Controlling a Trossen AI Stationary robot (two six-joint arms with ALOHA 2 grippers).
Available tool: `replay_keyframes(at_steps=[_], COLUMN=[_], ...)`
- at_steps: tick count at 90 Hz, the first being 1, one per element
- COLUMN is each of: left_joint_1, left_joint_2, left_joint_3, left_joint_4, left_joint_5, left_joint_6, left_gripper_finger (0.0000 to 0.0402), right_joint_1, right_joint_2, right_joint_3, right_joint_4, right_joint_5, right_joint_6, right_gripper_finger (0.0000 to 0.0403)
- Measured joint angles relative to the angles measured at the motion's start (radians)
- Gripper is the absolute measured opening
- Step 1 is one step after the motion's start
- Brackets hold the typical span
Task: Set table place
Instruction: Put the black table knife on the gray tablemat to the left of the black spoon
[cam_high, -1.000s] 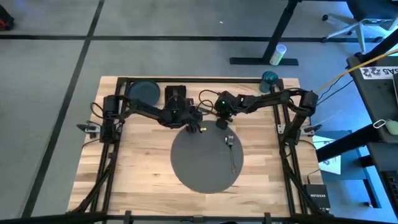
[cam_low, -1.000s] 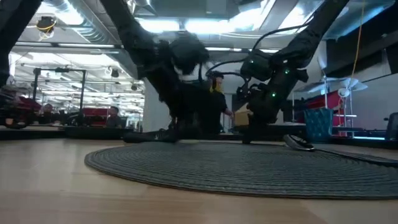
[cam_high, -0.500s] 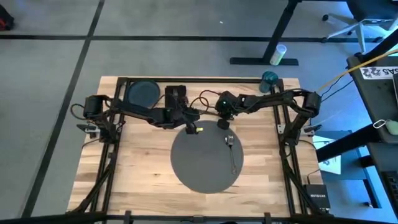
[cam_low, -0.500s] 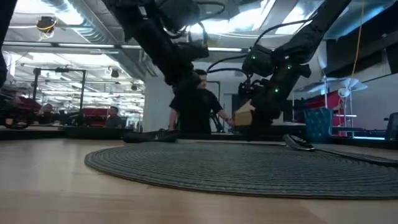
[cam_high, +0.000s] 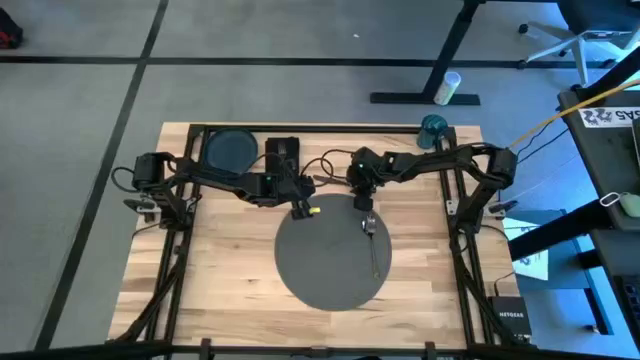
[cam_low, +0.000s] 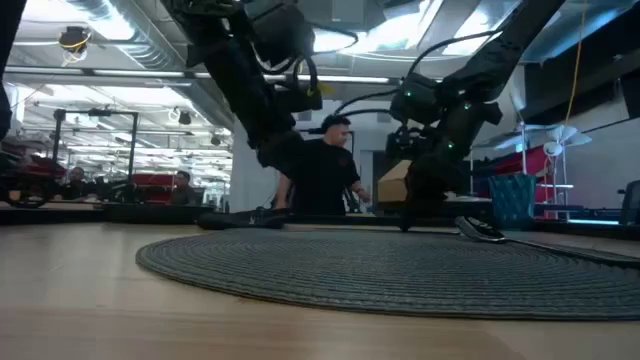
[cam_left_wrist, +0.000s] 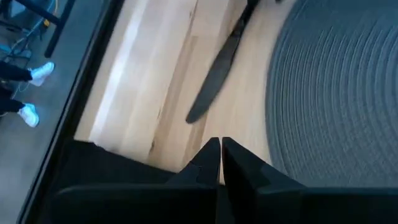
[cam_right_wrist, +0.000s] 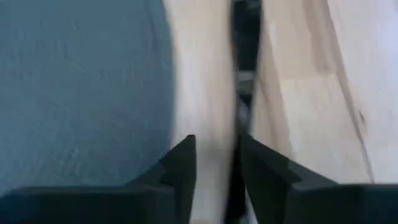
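Round dark-grey placemat (cam_high: 331, 258) lies mid-bench (cam_high: 230, 270) with bare wood left and near; left gripper (cam_high: 299, 208), fingers pressed together, hovers at its far edge, right gripper (cam_high: 366, 203), fingers spread, straddles a dark utensil (cam_right_wrist: 244, 74); box on the table's right edge reads NETGEAR (cam_high: 509, 318).

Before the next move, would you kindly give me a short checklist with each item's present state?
1. Placemat lies flat on the table: ok.
2. Spoon rests on the placemat: ok.
3. Right gripper has its jaws open astride the dark utensil: ok.
4. Utensil is gripped: not ok, the jaws are apart.
5. Left gripper is shut and empty: ok.
6. Plate is on the placemat: not ok, it sits at the table's far edge.
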Motion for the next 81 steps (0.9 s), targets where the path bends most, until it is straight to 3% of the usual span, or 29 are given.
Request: replay_keyframes(at_steps=[10, 25, 36, 58, 81], left_joint_1=[0.003, 0.016, 0.016, 0.016, 0.016], left_joint_2=[0.000, 0.000, 0.000, 0.000, 0.000], left_joint_3=[0.000, 0.000, 0.000, 0.000, 0.000], left_joint_4=[0.011, 0.009, 0.009, 0.009, 0.008], left_joint_5=[0.000, 0.000, 0.000, 0.000, 0.000], left_joint_6=[0.000, 0.000, 0.000, 0.000, 0.000], left_gripper_finger=[0.0000, 0.0000, 0.0000, 0.0000, 0.0000], right_joint_1=[0.000, -0.006, -0.019, -0.027, -0.027], right_joint_2=[-0.002, 0.029, 0.081, 0.098, 0.097], right_joint_3=[0.002, 0.006, 0.009, 0.010, 0.032], right_joint_4=[-0.024, -0.026, -0.029, -0.007, -0.015], right_joint_5=[0.054, 0.033, -0.014, -0.040, -0.056], right_joint_6=[-0.007, -0.024, -0.016, 0.002, -0.001], right_gripper_finger=[0.0147, 0.0148, 0.0119, 0.0023, 0.0019])
